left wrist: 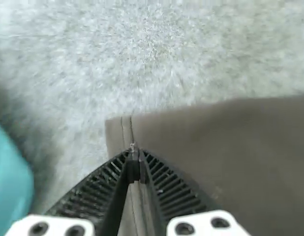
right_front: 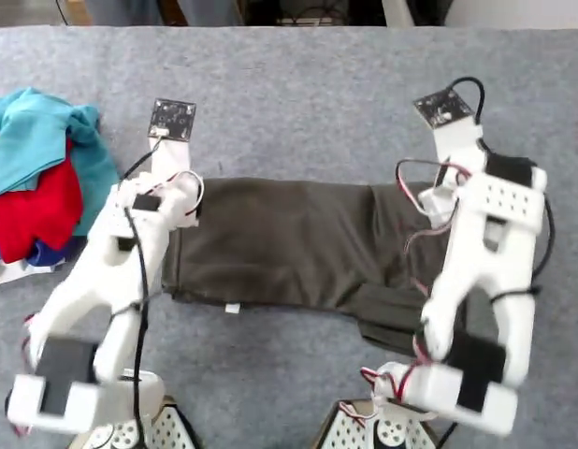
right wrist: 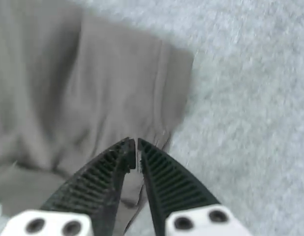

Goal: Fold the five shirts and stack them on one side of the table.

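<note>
A dark olive shirt (right_front: 289,245) lies stretched sideways across the middle of the grey table (right_front: 298,103), folded into a long band. My left gripper (left wrist: 134,150) is shut on the hem at the shirt's left end (left wrist: 216,142); in the high view the left gripper (right_front: 177,201) sits at that end. My right gripper (right wrist: 136,143) is shut on the fabric edge at the shirt's right end (right wrist: 93,88), where the right gripper (right_front: 440,201) shows from above. A sleeve (right_front: 392,313) sticks out near the front right.
A loose pile of shirts rests at the table's left edge: teal (right_front: 36,131) on top, red (right_front: 32,210), with blue and white bits below. A teal corner (left wrist: 9,182) shows beside my left gripper. Bare grey table lies behind the shirt.
</note>
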Robot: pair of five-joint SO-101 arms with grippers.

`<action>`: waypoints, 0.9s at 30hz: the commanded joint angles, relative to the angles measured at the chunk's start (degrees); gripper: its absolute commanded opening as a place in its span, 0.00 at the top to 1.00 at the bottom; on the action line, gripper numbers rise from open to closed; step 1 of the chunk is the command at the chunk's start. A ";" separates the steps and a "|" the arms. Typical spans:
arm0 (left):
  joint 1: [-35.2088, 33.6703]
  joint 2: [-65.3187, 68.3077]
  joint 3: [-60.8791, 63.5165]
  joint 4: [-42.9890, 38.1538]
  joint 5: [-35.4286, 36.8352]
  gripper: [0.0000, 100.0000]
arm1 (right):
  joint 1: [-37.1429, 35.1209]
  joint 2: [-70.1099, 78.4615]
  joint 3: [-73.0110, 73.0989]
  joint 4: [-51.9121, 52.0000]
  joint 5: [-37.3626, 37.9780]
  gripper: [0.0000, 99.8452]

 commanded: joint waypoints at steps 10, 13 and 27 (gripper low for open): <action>-3.82 19.69 -18.24 4.04 8.53 0.97 | 2.73 24.84 -10.15 -20.66 -0.44 0.99; -4.53 19.69 -17.27 4.57 8.18 0.97 | 4.04 25.19 -10.24 -20.66 -0.35 0.99; -2.07 12.57 -17.19 7.38 5.98 0.97 | 9.14 25.45 -17.01 -20.92 -0.70 0.99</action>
